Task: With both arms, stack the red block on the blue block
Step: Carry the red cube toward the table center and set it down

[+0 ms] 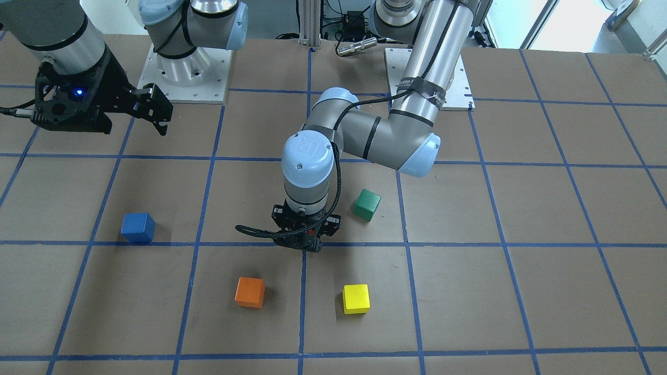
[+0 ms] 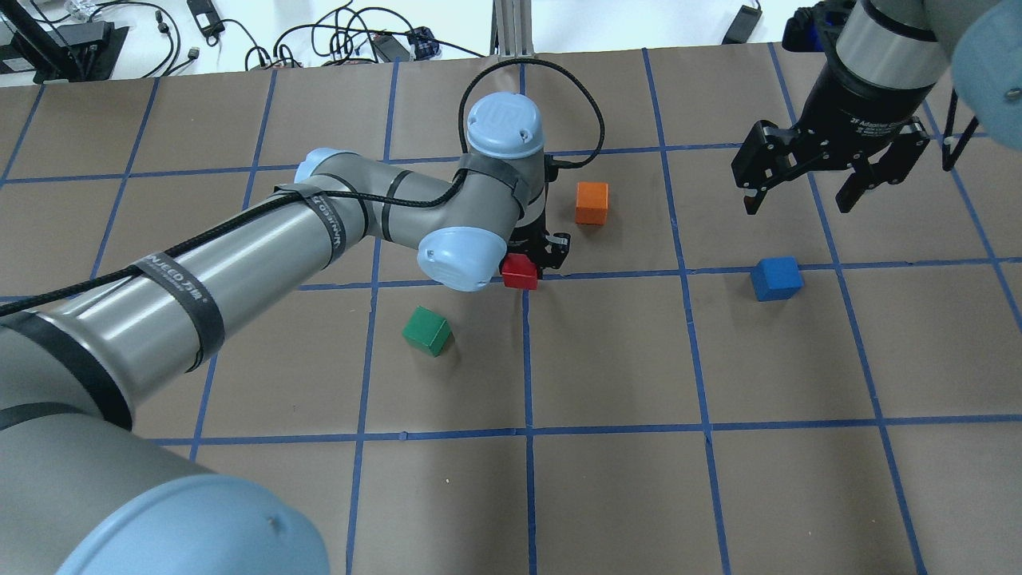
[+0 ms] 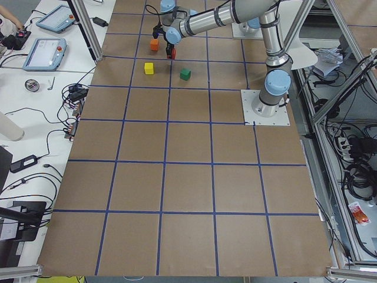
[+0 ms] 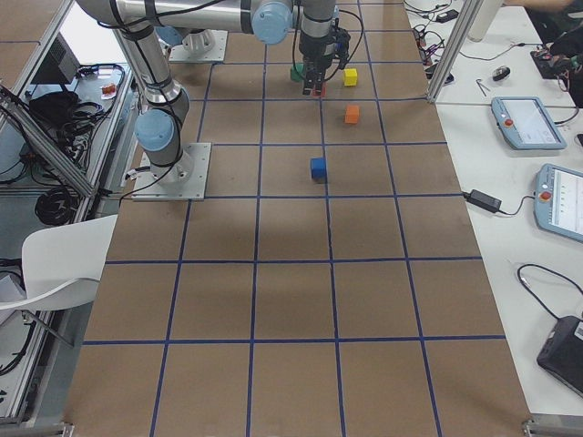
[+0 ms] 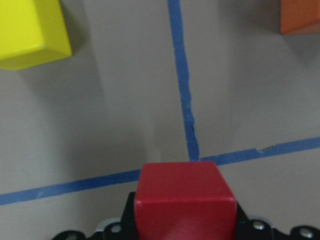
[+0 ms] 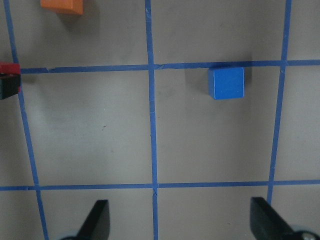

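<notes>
Left claw (image 1: 305, 240) points straight down and is clamped on the red block (image 2: 520, 272). The block sits between the fingers, top face flush in the left wrist view. It is right over a crossing of blue tape lines on the surface (image 2: 718, 479). Can't tell if the block is touching the surface or just off it.

Orange block (image 2: 592, 203) is near it on the far side, green block (image 2: 427, 331) near on the robot's side, and yellow block (image 1: 356, 299) is further out beside the orange one.

Right claw (image 2: 798, 192) has its fingers wide apart, holding nothing, raised off the surface. Blue block (image 2: 776, 278) lies on the surface against the same tape line as the red one, well apart from it. In the right wrist view, blue is ahead of the fingertips, not between them, and off-centre toward the view's right finger.
</notes>
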Available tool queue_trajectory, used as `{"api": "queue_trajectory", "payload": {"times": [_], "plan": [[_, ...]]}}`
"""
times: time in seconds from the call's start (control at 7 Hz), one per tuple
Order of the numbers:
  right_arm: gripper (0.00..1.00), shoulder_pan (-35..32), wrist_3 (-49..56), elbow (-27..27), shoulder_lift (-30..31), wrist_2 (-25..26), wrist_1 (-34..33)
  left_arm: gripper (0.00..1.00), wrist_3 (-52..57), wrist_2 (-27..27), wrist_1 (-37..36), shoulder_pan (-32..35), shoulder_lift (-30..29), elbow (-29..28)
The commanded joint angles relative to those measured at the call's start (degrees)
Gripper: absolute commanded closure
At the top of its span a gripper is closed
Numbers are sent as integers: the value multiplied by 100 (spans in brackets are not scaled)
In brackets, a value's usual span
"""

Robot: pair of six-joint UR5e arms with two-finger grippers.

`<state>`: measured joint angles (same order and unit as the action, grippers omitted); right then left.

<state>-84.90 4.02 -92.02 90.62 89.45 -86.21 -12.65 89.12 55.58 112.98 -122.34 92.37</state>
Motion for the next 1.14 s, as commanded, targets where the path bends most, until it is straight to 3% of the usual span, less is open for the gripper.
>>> {"api": "queue_trajectory", "payload": {"times": [0.0,0.43,0.71,1.0], "plan": [[0,0,-15,0,-9,-24,-2,1,7,18,-170,57,-184,1],[0,9,-77,0,-62,-68,16,0,95,9,136,-319,375,-105],[0,0,-24,9,-271,-95,25,0,1074,70,1642,-976,1279,-542],[0,-44,-103,52,-465,-121,-19,0,1779,53,2726,-1810,2219,-510]]}}
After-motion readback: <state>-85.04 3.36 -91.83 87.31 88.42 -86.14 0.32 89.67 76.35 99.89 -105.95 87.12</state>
